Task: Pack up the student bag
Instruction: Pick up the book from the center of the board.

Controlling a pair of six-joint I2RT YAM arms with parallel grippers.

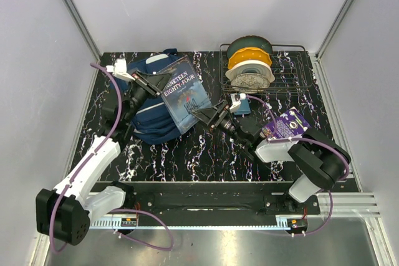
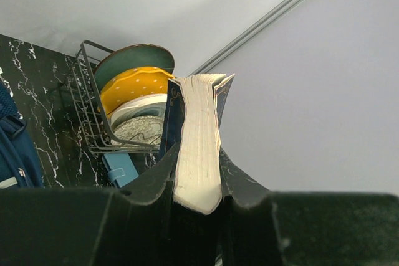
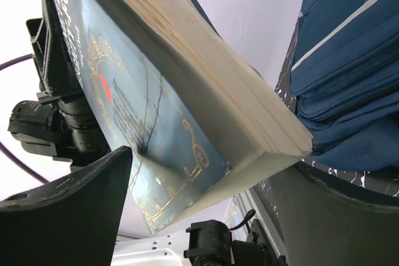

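Observation:
The student bag (image 1: 146, 123) is a navy backpack with white stripe trim, lying at the left of the table; it shows again in the right wrist view (image 3: 349, 73). Above it, a blue-covered paperback (image 1: 184, 91) is tilted on edge. My left gripper (image 1: 154, 83) is shut on the book's upper left edge, and the left wrist view shows the page block (image 2: 198, 141) pinched between the jaws (image 2: 198, 185). My right gripper (image 1: 207, 115) stands open around the book's lower right corner (image 3: 206, 154). Its fingers (image 3: 68, 210) sit either side of the corner without clamping it.
A wire dish rack (image 1: 293, 73) holding stacked plates (image 1: 249, 66) stands at the back right. A small blue case (image 1: 243, 106) lies in front of it, and a purple packet (image 1: 290, 123) lies by the right arm. Grey walls enclose the table.

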